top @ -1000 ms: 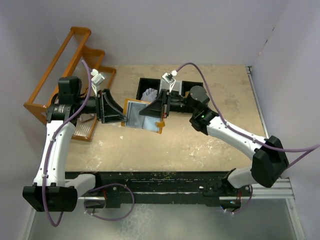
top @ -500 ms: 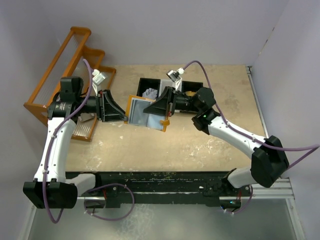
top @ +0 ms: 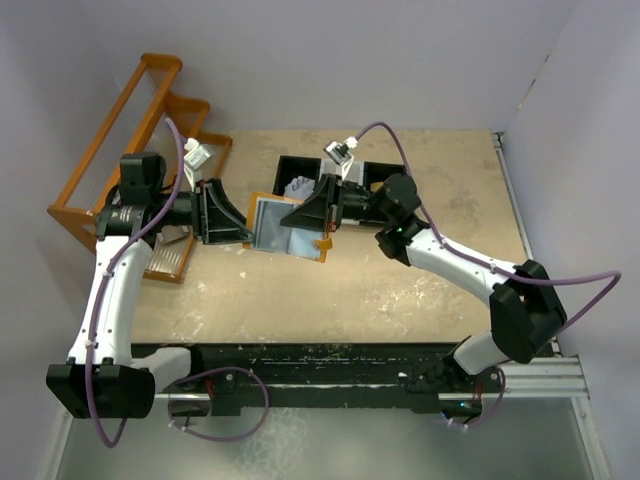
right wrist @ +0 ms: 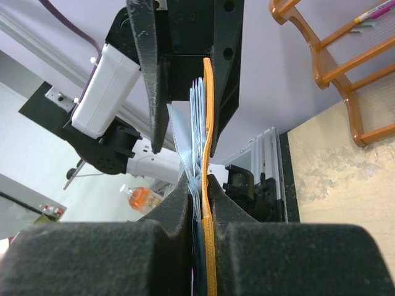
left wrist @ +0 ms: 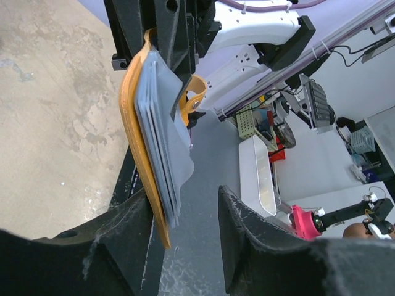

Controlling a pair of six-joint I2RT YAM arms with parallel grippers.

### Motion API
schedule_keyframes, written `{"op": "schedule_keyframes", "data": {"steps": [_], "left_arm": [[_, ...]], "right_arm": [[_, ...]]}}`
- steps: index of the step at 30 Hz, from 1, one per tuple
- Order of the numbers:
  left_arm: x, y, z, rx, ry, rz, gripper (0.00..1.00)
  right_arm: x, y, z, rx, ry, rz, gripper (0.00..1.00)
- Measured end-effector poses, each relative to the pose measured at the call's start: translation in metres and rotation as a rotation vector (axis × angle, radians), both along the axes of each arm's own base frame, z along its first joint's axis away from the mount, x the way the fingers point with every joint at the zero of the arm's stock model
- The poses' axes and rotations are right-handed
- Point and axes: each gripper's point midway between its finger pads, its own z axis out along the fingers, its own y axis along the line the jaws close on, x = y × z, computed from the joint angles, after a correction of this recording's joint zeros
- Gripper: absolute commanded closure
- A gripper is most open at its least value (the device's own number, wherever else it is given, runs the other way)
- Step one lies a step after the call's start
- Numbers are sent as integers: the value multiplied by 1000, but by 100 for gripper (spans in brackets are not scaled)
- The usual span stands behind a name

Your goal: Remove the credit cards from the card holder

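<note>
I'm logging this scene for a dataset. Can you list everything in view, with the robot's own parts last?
card holder: one, tan-orange with pale blue-grey inside, held between both end effectors over mid-table
credit cards: count cannot tell, thin pale edges stacked inside the card holder
black tray: one, black, far middle of the table
white scrap: one, crumpled, in a tray compartment
rack: one, orange, far left
table: one, mottled tan
left end effector: one, black, open around the holder's edge
right end effector: one, black, shut on the holder
arms: two, white and black
</note>
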Motion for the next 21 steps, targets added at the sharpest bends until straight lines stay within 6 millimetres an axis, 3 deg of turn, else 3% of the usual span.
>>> {"op": "schedule_keyframes", "data": {"steps": [15,17,21], "left_arm": [[2,0,-2,-3,12,-4,99],[2,0,-3,-3,16,-4,100],[1,0,-4,-1,21,-2,100]], "right_arm": [[-12,8,9,13,-38,45,99],[-12,8,9,10,-37,50,83],[-11,1,8,-1,-32,70,41]]}}
